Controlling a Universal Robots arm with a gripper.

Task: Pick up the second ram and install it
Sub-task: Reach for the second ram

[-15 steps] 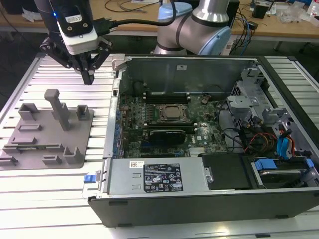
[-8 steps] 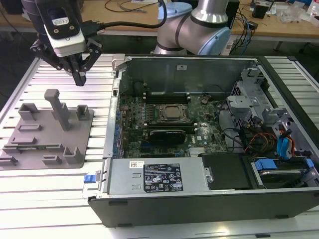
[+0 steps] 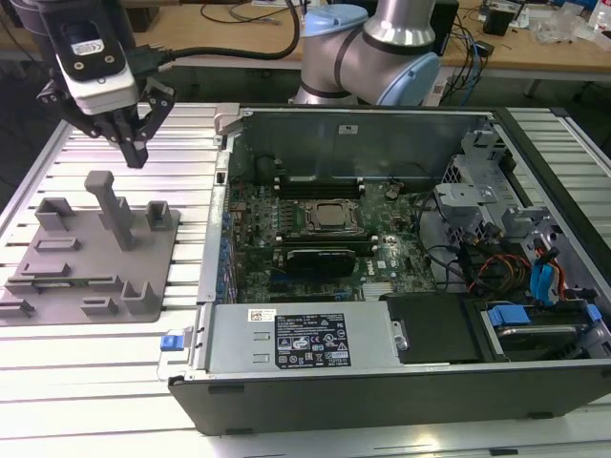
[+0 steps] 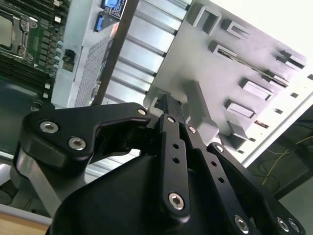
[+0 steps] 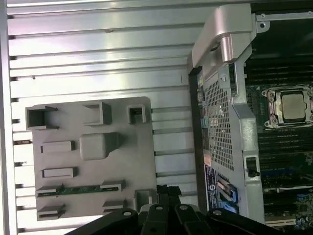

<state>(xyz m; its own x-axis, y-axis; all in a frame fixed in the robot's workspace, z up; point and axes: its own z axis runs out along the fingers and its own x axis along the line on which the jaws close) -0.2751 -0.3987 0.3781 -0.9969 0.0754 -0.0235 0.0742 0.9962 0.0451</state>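
One green ram (image 5: 80, 189), one tray (image 5: 139, 147), one computer (image 3: 382, 405)

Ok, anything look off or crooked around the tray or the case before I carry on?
Nothing stands out. The ram lies straight in its slot on the tray, the gripper hangs empty above the tray, and nothing in the open case looks loose or askew.

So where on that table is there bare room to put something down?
Bare ribbed table in front of the grey fixture plate, and a strip between it and the computer case. Inside the case is crowded.
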